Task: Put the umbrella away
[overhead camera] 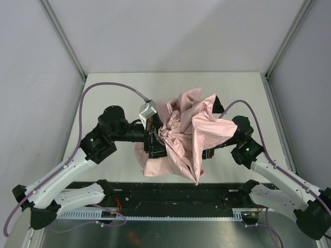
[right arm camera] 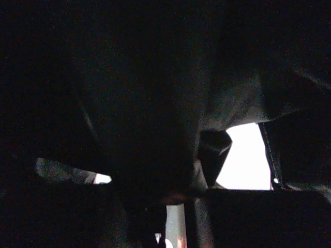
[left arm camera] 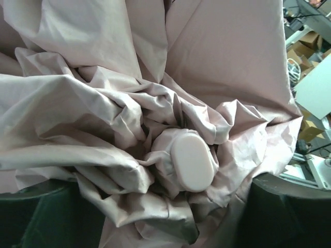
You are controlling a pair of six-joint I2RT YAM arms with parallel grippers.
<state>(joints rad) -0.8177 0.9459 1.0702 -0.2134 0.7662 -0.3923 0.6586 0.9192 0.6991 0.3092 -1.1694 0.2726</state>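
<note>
1. The pale pink fabric folding umbrella (overhead camera: 181, 137) is held up above the desk (overhead camera: 119, 88) between the two arms. Its canopy is collapsed into a loose, crumpled heap, not spread open.
2. From the left wrist, the cloth bunches around a smooth pink oval cap (left arm camera: 192, 161). The shaft, handle and strap are not visible.
3. The left hand (left arm camera: 168, 206) has its fingers (left arm camera: 36, 217) wide apart, with fabric bulging between them. I cannot tell whether they press on it.
4. The right hand (overhead camera: 211, 152) is buried under the canopy and its camera is nearly dark, so I cannot tell its state.
5. My judgement: the collapse looks done, while gathering the folds, wrapping them tight and setting the bundle down are left.
</note>
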